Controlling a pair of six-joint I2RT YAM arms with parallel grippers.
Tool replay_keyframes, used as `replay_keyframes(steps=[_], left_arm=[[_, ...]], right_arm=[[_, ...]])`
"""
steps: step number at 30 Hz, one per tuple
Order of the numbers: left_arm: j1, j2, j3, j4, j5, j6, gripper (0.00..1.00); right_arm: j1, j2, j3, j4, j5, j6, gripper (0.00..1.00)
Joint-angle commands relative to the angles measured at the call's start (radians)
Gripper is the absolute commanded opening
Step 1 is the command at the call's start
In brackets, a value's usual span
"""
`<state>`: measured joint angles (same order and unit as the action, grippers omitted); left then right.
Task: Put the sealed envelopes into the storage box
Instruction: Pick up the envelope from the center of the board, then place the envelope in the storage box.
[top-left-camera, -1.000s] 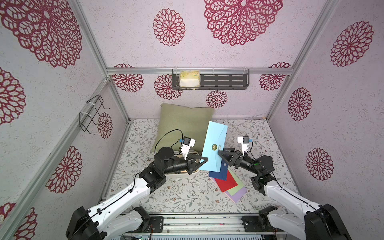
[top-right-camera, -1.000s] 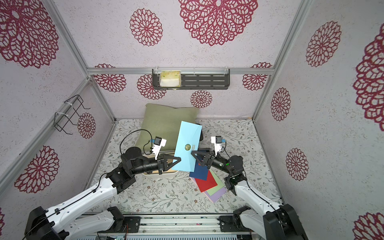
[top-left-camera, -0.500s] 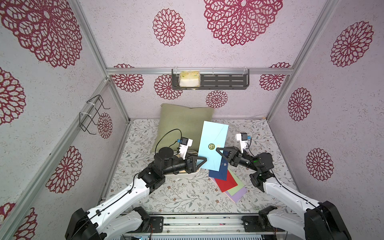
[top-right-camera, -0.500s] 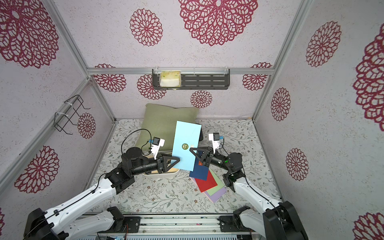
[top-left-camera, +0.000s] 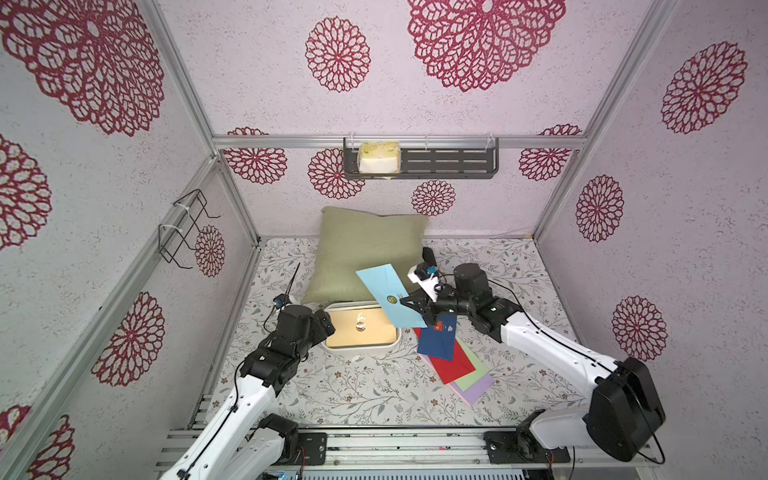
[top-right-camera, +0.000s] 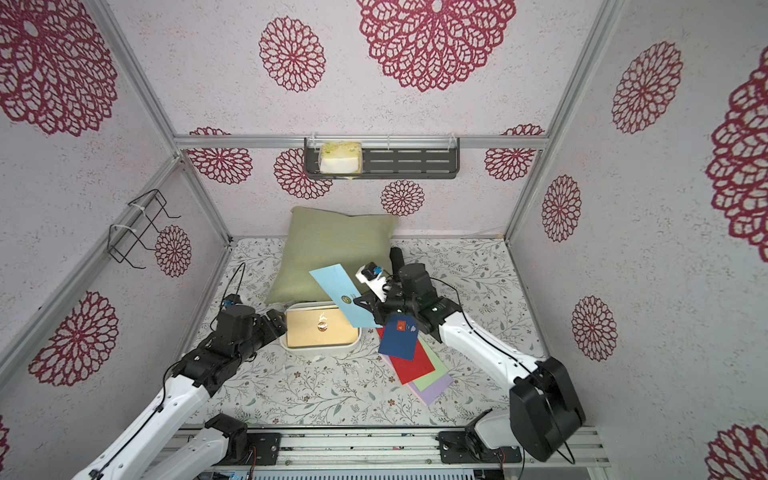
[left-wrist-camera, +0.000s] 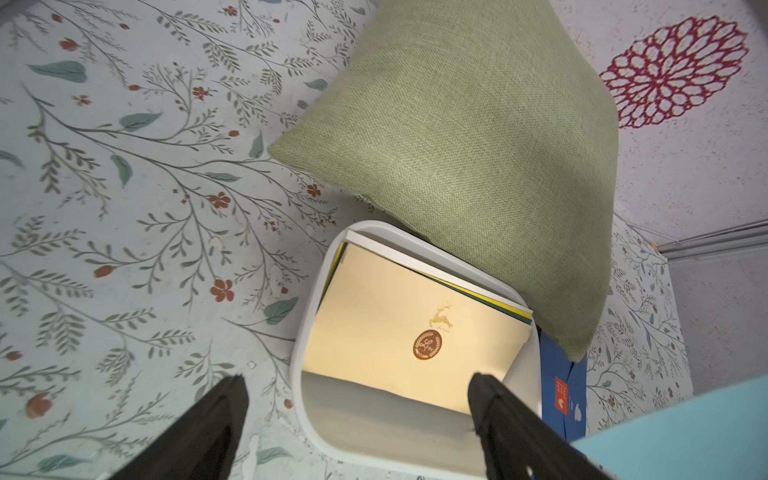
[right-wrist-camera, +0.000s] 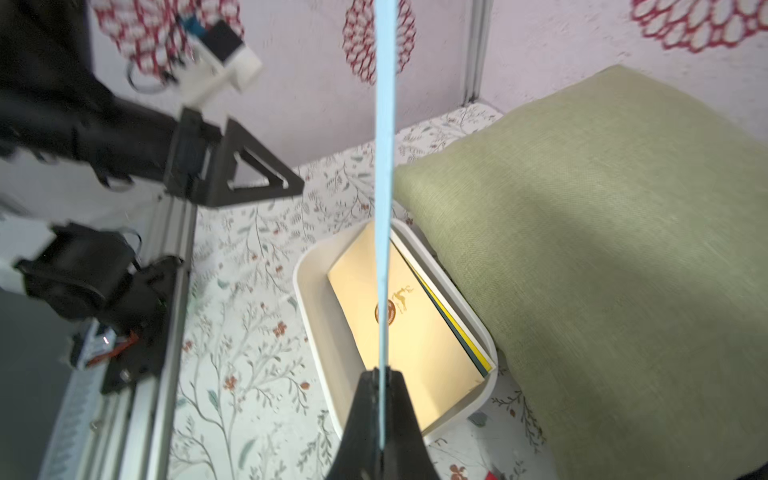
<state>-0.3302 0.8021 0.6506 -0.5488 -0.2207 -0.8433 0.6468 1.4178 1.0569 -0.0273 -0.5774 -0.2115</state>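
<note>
Envelope held over white box

Right claw (right-wrist-camera: 381, 372) is clamped on a light blue envelope (top-left-camera: 388, 295), tilted above the right end of the round-cornered white plastic box (top-left-camera: 361, 349). A cream envelope (top-left-camera: 353, 332) with a round gold seal lies on top inside. Left claw (left-wrist-camera: 357, 380) stands wide apart, holding nothing, at the box's left end. A coarse-woven green pillow (top-left-camera: 365, 249) lies against the far rim. A fanned pile of envelopes (top-left-camera: 451, 365), navy on top, rests on the flowered tabletop (top-left-camera: 353, 386) just right of the box.

Storage box (top-left-camera: 360, 350) before cushion (top-left-camera: 365, 249) — envelope pile (top-left-camera: 457, 368) right.
</note>
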Motion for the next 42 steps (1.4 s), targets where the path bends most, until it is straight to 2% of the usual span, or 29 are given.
replay_keyframes(steps=[1,4,7,11,17,23,38,39,42], left_arm=[[0.039,-0.079,-0.012,-0.061,-0.058,0.017,0.92],[0.06,-0.111,-0.012,-0.093,-0.064,0.048,0.92],[0.065,-0.124,-0.006,-0.12,-0.082,0.07,0.92],[0.065,-0.142,-0.025,-0.104,-0.077,0.071,0.92],[0.065,-0.146,-0.026,-0.116,-0.091,0.065,0.92],[0.065,-0.159,-0.028,-0.129,-0.109,0.058,0.93],[0.065,-0.189,-0.035,-0.137,-0.097,0.044,0.93],[0.065,-0.187,-0.035,-0.137,-0.097,0.044,0.93],[0.065,-0.177,-0.032,-0.138,-0.092,0.044,0.93]], right_arm=[[0.063,0.083,0.172,-0.308,0.084,-0.367,0.0],[0.106,0.209,0.351,-0.482,0.155,-0.481,0.0],[0.142,0.316,0.507,-0.598,0.182,-0.517,0.0],[0.198,0.426,0.642,-0.718,0.271,-0.595,0.0],[0.24,0.578,0.862,-0.914,0.373,-0.637,0.0],[0.259,0.629,0.924,-0.944,0.411,-0.694,0.0],[0.294,0.773,1.034,-1.01,0.445,-0.668,0.0],[0.296,0.781,1.039,-1.01,0.446,-0.665,0.01],[0.298,0.796,1.044,-0.994,0.467,-0.649,0.14]])
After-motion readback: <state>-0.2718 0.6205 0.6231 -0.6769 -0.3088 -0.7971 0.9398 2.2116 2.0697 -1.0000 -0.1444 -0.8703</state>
